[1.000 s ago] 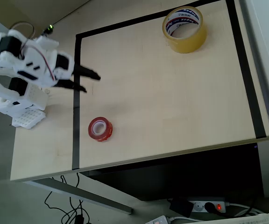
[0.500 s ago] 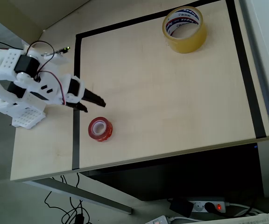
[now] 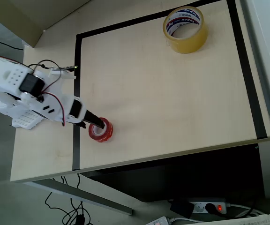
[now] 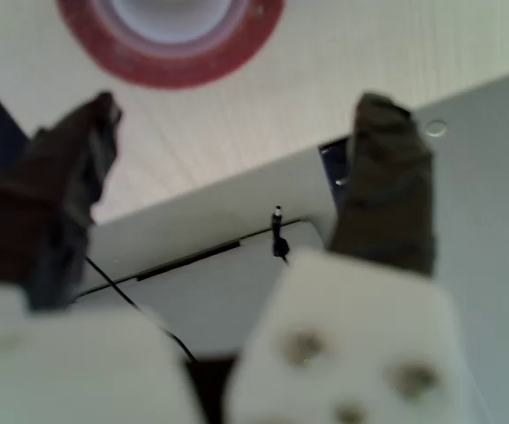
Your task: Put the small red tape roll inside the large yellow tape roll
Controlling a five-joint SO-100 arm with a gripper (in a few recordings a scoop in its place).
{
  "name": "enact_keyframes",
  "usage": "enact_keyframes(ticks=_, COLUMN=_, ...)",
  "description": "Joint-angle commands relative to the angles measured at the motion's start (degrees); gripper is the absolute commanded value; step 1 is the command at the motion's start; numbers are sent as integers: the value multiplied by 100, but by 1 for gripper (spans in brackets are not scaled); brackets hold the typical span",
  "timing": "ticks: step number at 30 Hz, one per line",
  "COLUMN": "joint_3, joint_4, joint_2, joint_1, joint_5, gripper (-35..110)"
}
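Note:
The small red tape roll [image 3: 101, 131] lies flat on the light wooden table near the front left. In the wrist view it [image 4: 171, 35] sits at the top edge, just beyond the fingertips. My gripper [image 3: 94, 123] reaches in from the left on the white arm, its dark fingers over the roll's left rim. In the wrist view the gripper [image 4: 241, 110] stands open with nothing between the two dark fingers [image 4: 383, 177]. The large yellow tape roll [image 3: 185, 29] stands flat far off at the table's back right, its white printed core facing up.
Black tape lines [image 3: 77, 70] mark a rectangle on the table, and the red roll lies just inside its left line. The table's front edge [image 3: 172, 154] runs close below the roll. The arm's white base [image 3: 20, 115] sits at the left edge.
The arm has swung down from the table's left side toward the front. The open gripper now reaches the red roll's left rim. Neither roll has moved.

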Motion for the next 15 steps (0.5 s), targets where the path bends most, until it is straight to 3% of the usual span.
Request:
enact_keyframes(ticks=1, joint_3=-316, joint_4=-62, joint_2=-88, joint_1=35, joint_5=-97, gripper=27)
enact_keyframes(ticks=15, joint_3=-308, joint_4=-255, joint_2=-334, joint_1=-387, joint_5=-88, gripper=27)
